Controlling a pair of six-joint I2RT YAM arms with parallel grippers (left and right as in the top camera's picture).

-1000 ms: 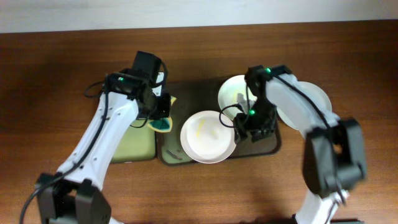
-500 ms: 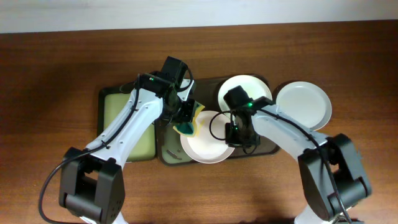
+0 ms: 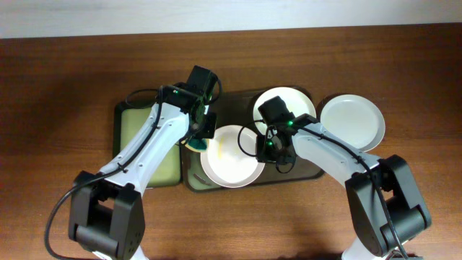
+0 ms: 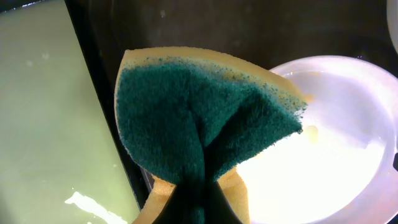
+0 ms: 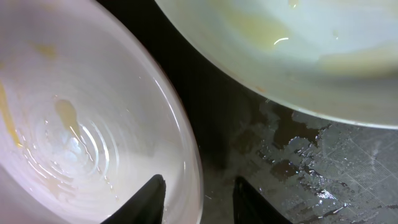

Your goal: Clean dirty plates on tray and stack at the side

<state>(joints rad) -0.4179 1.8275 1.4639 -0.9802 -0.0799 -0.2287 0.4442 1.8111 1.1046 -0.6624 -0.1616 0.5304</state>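
Observation:
The dark brown tray (image 3: 310, 170) holds two white plates. The front plate (image 3: 231, 155) has yellowish smears and wet streaks and also shows in the right wrist view (image 5: 81, 124). The back plate (image 3: 285, 108) sits at the tray's far right. A third plate (image 3: 351, 123) lies on the table right of the tray. My left gripper (image 3: 198, 133) is shut on a green-and-yellow sponge (image 4: 205, 112), held at the front plate's left edge. My right gripper (image 5: 199, 182) is open, and its fingers straddle the front plate's right rim.
A smaller dark tray with a pale yellow-green inside (image 3: 141, 148) lies just left of the brown tray. The brown tray's floor is wet between the two plates (image 5: 298, 162). Bare wooden table surrounds both trays.
My left gripper has pulled the sponge back left, from over the front plate to its left edge. The front plate has shifted slightly left. My right gripper stays at its rim.

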